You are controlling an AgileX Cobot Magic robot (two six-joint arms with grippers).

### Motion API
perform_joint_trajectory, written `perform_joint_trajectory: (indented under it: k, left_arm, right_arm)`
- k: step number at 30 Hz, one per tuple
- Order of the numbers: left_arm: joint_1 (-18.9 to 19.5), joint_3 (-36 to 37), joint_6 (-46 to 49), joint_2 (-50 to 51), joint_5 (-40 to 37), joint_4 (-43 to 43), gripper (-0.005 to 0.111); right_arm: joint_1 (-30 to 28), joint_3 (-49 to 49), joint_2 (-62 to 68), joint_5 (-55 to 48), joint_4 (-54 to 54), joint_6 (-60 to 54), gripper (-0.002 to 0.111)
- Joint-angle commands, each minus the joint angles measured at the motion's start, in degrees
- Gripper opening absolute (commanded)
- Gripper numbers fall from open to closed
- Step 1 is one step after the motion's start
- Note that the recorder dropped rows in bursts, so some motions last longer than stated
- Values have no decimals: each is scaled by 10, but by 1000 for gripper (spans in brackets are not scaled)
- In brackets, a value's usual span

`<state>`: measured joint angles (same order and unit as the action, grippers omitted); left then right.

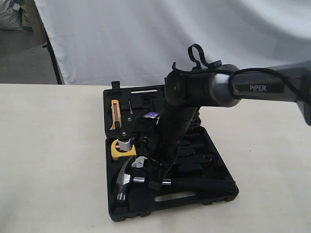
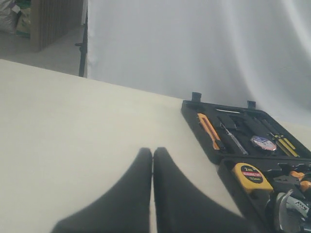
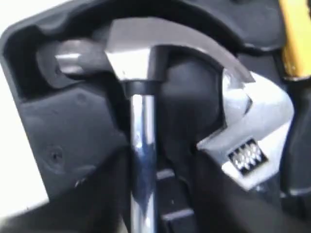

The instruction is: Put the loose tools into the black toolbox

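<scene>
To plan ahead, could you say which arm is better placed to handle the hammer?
Probably the right: the right gripper is down at the hammer in the toolbox, while the left gripper sits shut over the table.

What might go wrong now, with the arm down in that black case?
The steel-headed claw hammer lies with its claw right beside the silver adjustable wrench head; a nudge might jam them together. Its head may not be seated fully in the black plastic toolbox, which might stop it closing.
</scene>
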<state>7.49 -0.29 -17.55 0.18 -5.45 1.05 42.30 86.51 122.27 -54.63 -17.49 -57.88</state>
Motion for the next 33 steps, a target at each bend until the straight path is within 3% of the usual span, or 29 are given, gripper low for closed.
perform_joint_trajectory:
  k: [1,9,30,33]
  left_arm:
    - [15,-2,-3,-2,4,3,1]
    - [15,-2,-3,-2,4,3,1]
    - [15,-2,-3,-2,4,3,1]
    - [15,-2,-3,-2,4,3,1]
  right_arm:
    - [1,0,6,13,-2,-38,0]
    - [19,0,6,6,2,-165,1]
    - [19,0,-4,-71,28,-207,1]
    - [19,0,-4,-71,13,-206,6]
